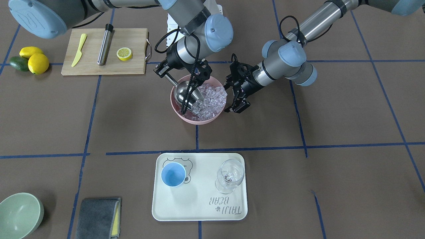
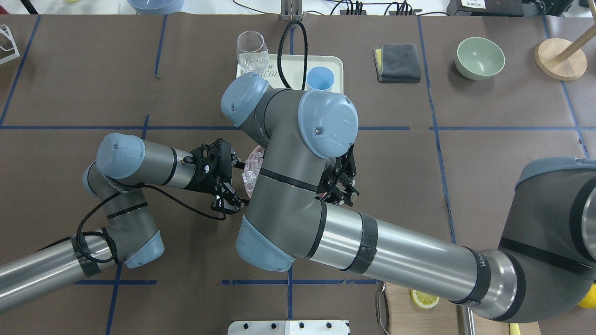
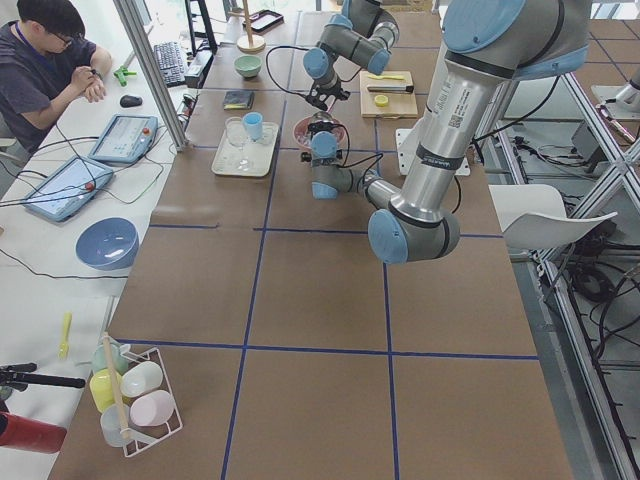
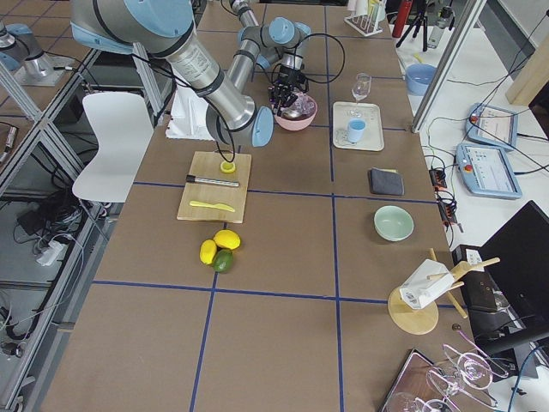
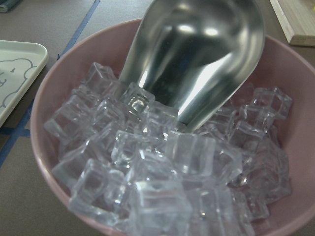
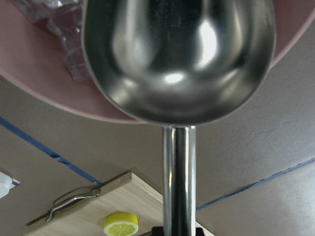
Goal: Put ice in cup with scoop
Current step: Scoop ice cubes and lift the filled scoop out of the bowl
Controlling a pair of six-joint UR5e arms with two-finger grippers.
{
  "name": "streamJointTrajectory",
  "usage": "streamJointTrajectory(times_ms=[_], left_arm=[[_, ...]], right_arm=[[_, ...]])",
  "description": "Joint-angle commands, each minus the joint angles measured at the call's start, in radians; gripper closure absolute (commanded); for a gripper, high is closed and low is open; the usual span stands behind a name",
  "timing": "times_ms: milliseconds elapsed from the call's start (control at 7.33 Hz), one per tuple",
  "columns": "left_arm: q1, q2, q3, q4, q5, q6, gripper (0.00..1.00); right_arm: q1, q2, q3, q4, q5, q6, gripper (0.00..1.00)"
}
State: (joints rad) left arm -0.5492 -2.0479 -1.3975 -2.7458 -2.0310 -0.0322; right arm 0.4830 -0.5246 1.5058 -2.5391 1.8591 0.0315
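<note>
Operator: How does the scoop lie?

Tech: You have the right gripper (image 1: 165,74) clamped on the handle of the scoop (image 1: 187,94). The long axis runs from the handle, toward the operators' edge and the left end, down to the lip. The lip points toward the operators' edge and the left end, and it touches the ice (image 1: 212,99) in the bowl (image 1: 196,121).

Operator: And the cup?

Tech: You will find the cup (image 1: 173,174) well apart from the bowl, on the tray (image 1: 199,205) by the operators' edge. The right arm looks the nearer to it. The left gripper (image 1: 237,108) hangs spread and empty, just beside the bowl rim.
</note>
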Motion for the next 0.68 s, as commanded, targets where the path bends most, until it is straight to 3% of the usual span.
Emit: streamJointTrajectory(times_ms=[0,273,545], left_arm=[[-0.002,0.000,0.000,0.001,0.000,0.000,0.00],[0.000,0.000,0.000,0.000,0.000,0.000,0.00],[0.000,0.000,0.000,0.000,0.000,0.000,0.00]], right_arm=[[-0.003,-0.024,0.008,0.062,0.000,0.004,1.00],[-0.006,-0.088,0.054,0.140,0.000,0.031,1.00],[-0.015,-0.182,0.187,0.155,0.000,0.044,1.00]])
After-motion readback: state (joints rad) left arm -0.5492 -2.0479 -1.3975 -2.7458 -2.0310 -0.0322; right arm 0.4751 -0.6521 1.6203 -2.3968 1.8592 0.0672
